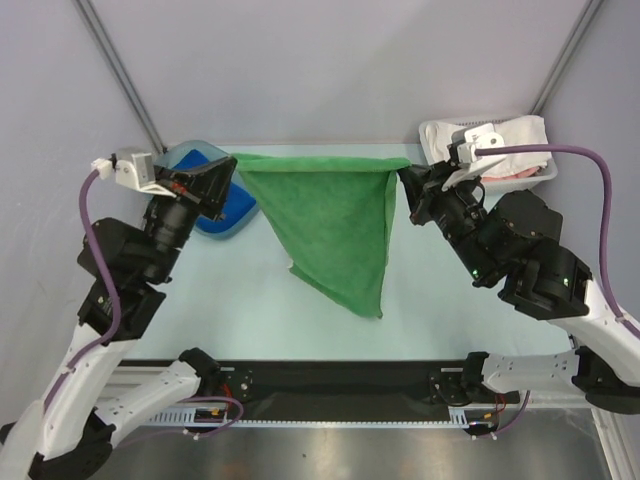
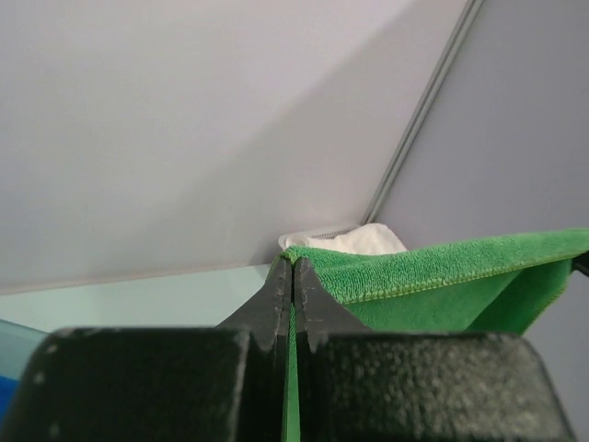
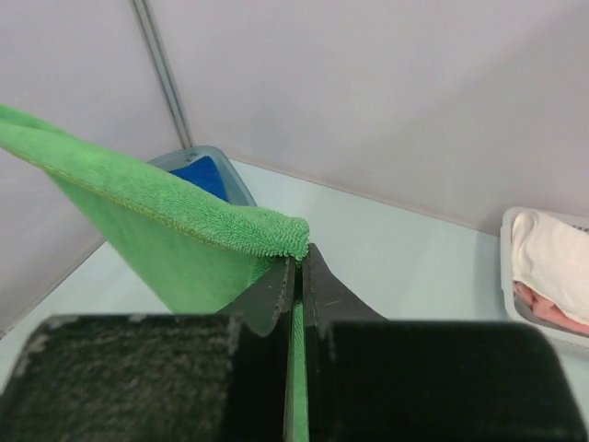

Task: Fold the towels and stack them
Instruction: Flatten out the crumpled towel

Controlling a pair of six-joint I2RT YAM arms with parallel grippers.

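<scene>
**Green towel strung between both tools, hem running side to side**

The left tool was pinched flat on one top corner of the green towel. The left wrist view showed its jaws pressed together with green terry in the seam. The right tool was clamped the same way on the opposite top corner.

The top hem was taut between them, with its long axis straight across the worktop, left to right and lifted off the surface. The rest hung down in a rough triangle, its low point skewed toward the right tool's side. I couldn't tell whether that tip touched the worktop.

Each arm held its own corner, so neither was nearer. My judgement is that the lay-down or fold turns on keeping that hem line level and crosswise, with both tools travelling together.

The blue towel lay in a bin just beside the left tool. A basket with white cloth sat behind the right tool. The purple towel was not in view.
</scene>
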